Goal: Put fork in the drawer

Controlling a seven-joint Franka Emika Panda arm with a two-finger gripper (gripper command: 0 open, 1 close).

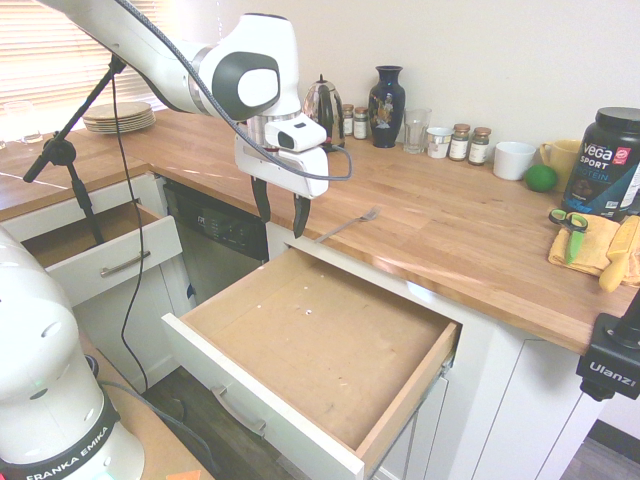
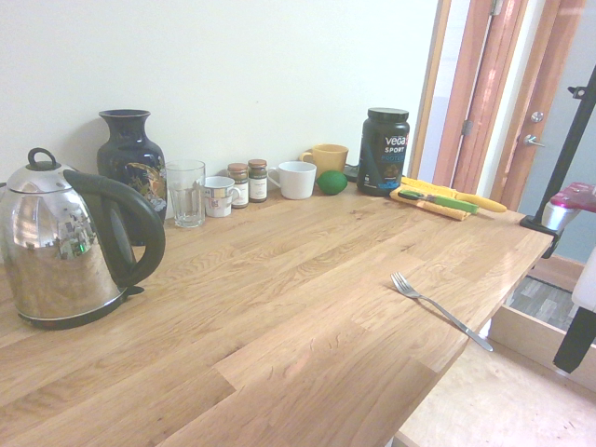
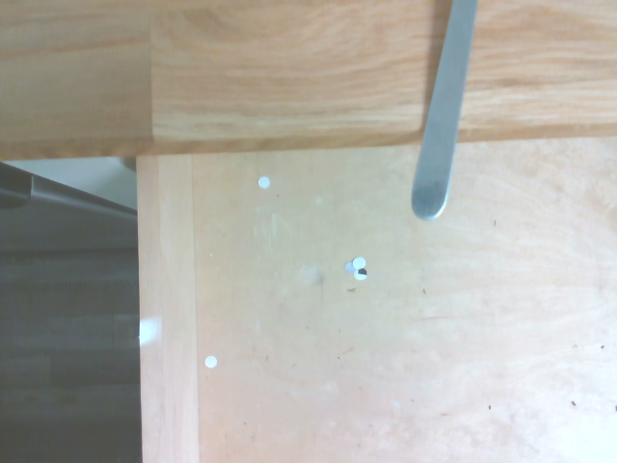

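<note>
Looking at the butcher-block wooden counter [image 1: 440, 215], we see the thin silver metal fork [image 1: 349, 224] lying at its front edge, handle tip poking out past the edge over the wide white-fronted drawer [image 1: 300, 432] with the bare wood bottom. That drawer's pulled fully open and nothing's in it, so plenty of room. The white arm's black-fingered pincer [image 1: 281, 216] hangs pointing down over the drawer's back corner, fingers spread open, holding nothing, just beside the fork's handle but not touching it.
</note>
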